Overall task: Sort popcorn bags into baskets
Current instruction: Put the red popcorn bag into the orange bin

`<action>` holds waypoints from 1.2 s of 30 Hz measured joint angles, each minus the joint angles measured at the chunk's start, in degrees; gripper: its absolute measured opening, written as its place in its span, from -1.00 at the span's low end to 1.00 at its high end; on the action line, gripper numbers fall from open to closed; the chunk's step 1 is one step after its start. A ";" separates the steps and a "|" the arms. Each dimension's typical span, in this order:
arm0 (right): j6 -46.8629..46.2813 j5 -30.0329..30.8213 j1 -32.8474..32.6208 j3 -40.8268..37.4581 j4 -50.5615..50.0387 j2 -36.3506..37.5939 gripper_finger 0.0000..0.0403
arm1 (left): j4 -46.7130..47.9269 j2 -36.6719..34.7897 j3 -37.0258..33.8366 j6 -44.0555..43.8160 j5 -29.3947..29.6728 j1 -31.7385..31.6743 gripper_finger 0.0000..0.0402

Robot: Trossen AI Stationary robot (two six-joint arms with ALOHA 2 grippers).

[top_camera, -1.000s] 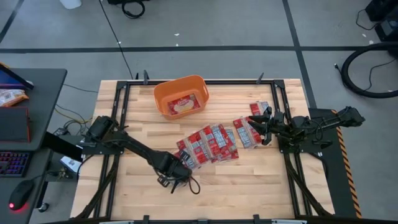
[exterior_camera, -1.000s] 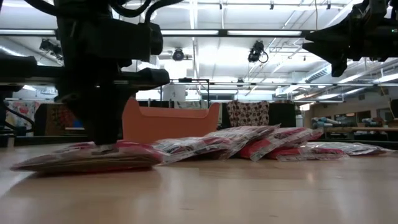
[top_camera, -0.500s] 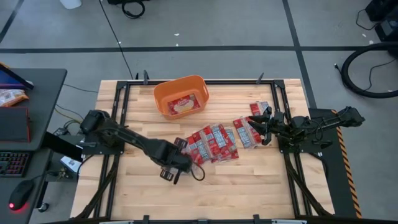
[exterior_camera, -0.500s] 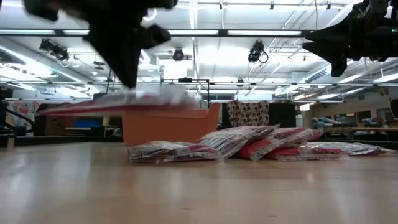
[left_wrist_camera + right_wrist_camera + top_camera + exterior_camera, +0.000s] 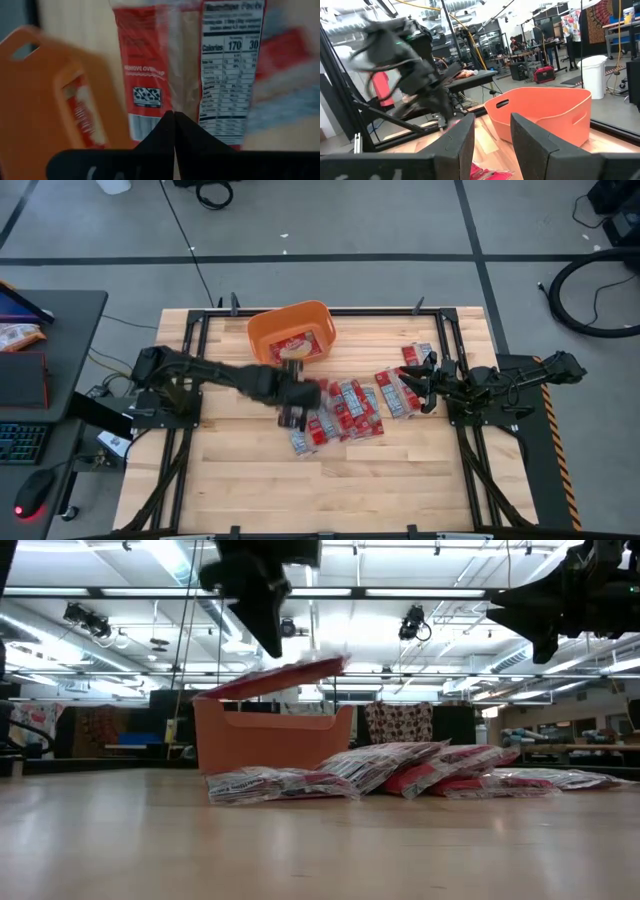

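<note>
The left gripper [image 5: 293, 393] is now travelling in the air between the pile and the orange tub [image 5: 291, 333], its fingers pinched tight on one popcorn bag [image 5: 272, 679]; a second ago it was pressing down on that packet at the pile's near left end, and half a second ago it was lifting it just above the table. In the low view the held bag is hanging tilted, level with the tub's rim; the left wrist view is showing its nutrition panel right past the closed fingertips [image 5: 174, 131], the tub beside it. The remaining bags [image 5: 345, 408] are lying overlapped on the table [image 5: 240, 480], unchanged apart from the one removed. The right gripper [image 5: 427, 381] is still hovering partly open, empty, at the pile's right end.
</note>
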State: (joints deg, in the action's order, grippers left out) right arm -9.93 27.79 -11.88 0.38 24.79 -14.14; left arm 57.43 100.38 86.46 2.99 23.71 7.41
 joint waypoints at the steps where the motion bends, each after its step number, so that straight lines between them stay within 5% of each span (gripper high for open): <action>1: 0.02 0.00 0.00 0.00 -0.02 0.00 -0.34 | 0.11 0.00 0.00 0.60 0.17 -1.39 -1.00; 21: 0.00 -0.02 0.00 0.00 -0.03 0.01 -0.34 | -5.91 0.44 -0.70 11.23 -1.18 -29.28 -0.97; 30: 0.00 -0.48 0.02 0.00 -0.02 0.01 -0.34 | -5.57 0.90 -0.74 11.17 -2.46 -30.60 -0.51; 36: 0.01 -0.52 0.00 0.00 -0.02 0.01 -0.34 | -4.47 0.90 -0.74 11.29 -21.64 -23.23 -0.37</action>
State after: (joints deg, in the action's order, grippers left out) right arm -9.92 27.27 -11.88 0.38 24.77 -14.13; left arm 52.97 101.27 85.71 14.27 2.07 -15.82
